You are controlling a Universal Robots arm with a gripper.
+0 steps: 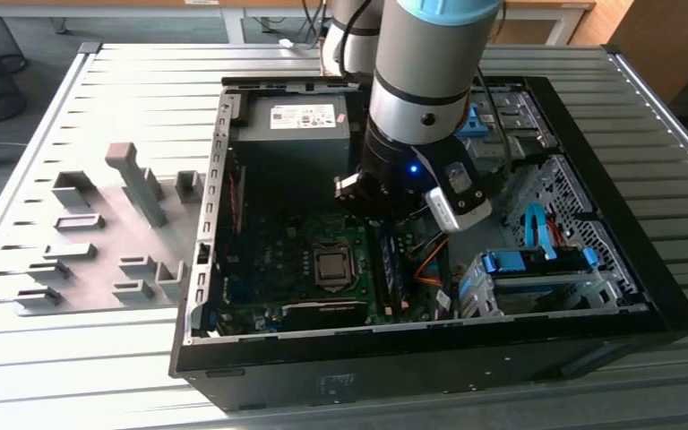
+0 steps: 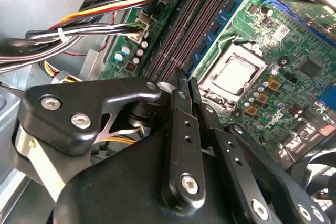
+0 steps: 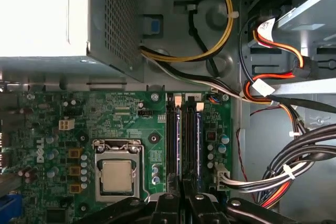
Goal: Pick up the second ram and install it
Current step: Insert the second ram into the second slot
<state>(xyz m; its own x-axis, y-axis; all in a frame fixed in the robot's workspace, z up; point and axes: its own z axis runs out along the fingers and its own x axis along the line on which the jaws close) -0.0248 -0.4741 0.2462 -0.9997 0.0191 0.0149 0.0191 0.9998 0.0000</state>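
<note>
Second ram [image 3: 199,145]: you see this thin blue-green stick standing on edge in the bank of memory slots [image 3: 184,140] on the motherboard [image 3: 131,119], running along the bank just beside the CPU socket [image 3: 116,174]. In the second wrist view its blue face with small black chips [image 2: 218,22] lies along the dark slots. Whether it is fully latched you cannot tell.

Gripper [image 2: 181,80]: its 2 black fingers are drawn together at the tips, with nothing visible between them. The tips hang over one end of the slot bank, in line with the slots; in the first wrist view they [image 3: 184,187] close over the same end. You cannot tell whether they touch the stick.

Arm [image 1: 422,81]: in the exterior view it reaches down into the open computer case [image 1: 631,305], which lies on its side on the slatted table [image 1: 81,358].

Power supply [image 1: 302,116]: it sits at the far end of the case. Bundled cables [image 3: 294,156] run beside the motherboard.

Grey holder blocks [image 1: 141,184]: these stand on the table at the exterior view's left, well apart from the gripper.
</note>
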